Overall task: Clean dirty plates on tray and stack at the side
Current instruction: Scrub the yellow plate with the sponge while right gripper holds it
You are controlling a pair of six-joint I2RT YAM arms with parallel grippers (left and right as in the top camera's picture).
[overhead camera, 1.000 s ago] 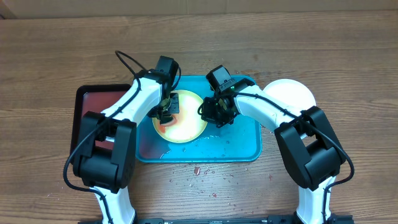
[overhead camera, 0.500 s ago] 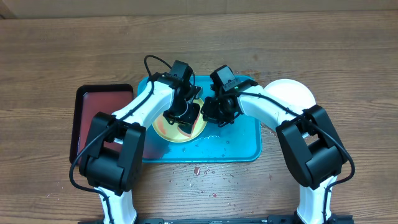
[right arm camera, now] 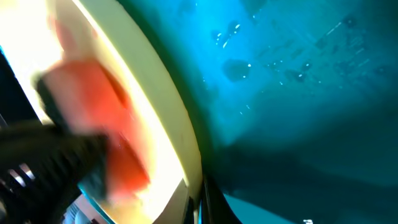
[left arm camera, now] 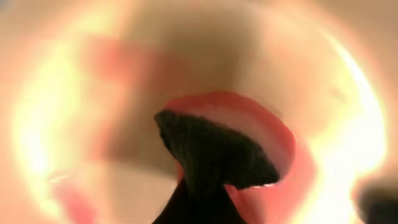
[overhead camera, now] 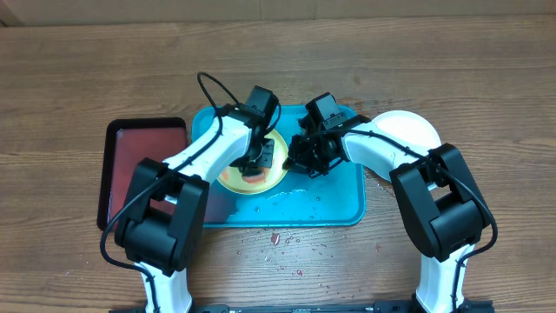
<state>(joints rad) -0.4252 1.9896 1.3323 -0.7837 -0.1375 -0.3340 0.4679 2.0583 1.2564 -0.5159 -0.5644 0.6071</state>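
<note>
A cream-yellow plate (overhead camera: 230, 179) with red smears lies on the turquoise tray (overhead camera: 334, 200). My left gripper (overhead camera: 257, 165) is shut on a sponge (left arm camera: 217, 146) with a dark scrub face and a red body, pressed onto the plate (left arm camera: 81, 124). At the plate's right edge, my right gripper (overhead camera: 294, 162) is shut on the rim. In the right wrist view its fingertips (right arm camera: 205, 202) pinch the plate's rim (right arm camera: 171, 99), with the red sponge (right arm camera: 102, 106) beyond and the tray floor (right arm camera: 298, 74) to the right. No other plates show on the tray.
A dark red, black-rimmed tray (overhead camera: 139, 165) lies left of the turquoise one. A white round dish (overhead camera: 410, 130) sits to the right under my right arm. Water drops lie on the tray floor (overhead camera: 287, 196). Red crumbs (overhead camera: 276, 238) dot the table in front.
My left gripper has swept the sponge from the plate's left side to about its centre. The right gripper has stayed put, still on the rim.
</note>
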